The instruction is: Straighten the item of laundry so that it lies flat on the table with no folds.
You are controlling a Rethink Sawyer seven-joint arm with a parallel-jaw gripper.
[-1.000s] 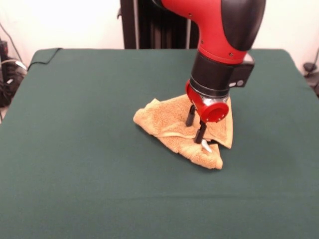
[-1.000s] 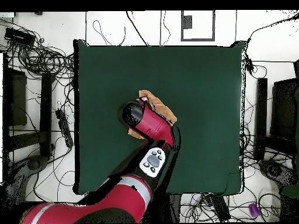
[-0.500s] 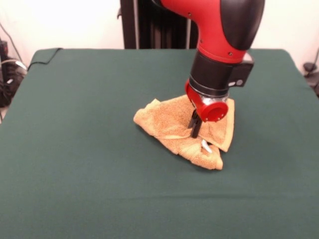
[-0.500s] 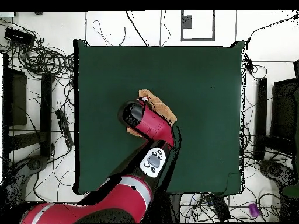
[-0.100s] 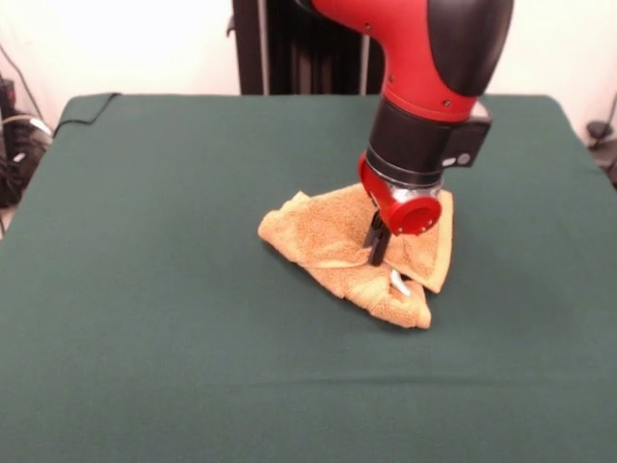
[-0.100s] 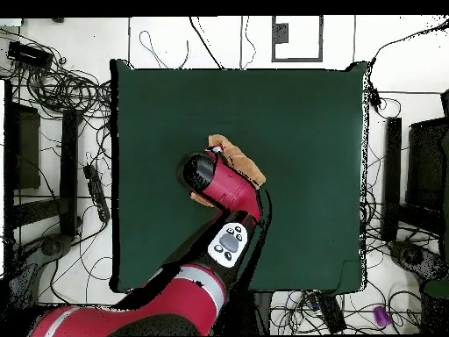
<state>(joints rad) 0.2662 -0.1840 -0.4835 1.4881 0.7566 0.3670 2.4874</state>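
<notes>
My claw [image 5: 378, 248] is pressed down into the towel [image 5: 337, 251], with its two black fingers [image 5: 379, 241] drawn close together, and they look pinched on a bit of the cloth near the middle of the heap, though my red wrist hides where they start. The towel lies right under me, crumpled and folded over itself in a rough triangle on the table [image 5: 154, 289]: one corner sticks out to the left of my claw in the front view, a flap spreads behind and to the right of it under my wrist, and a thick rolled fold sits just in front of it, nearer the camera. A small white tag [image 5: 397, 283] shows on that front fold, just below and beside my fingertips. From above, my arm covers most of the towel [image 6: 238, 162], so only an orange edge peeks out past my wrist, and my claw itself cannot be seen there. The green table [image 6: 298, 123] spreads wide around the towel on every side.
</notes>
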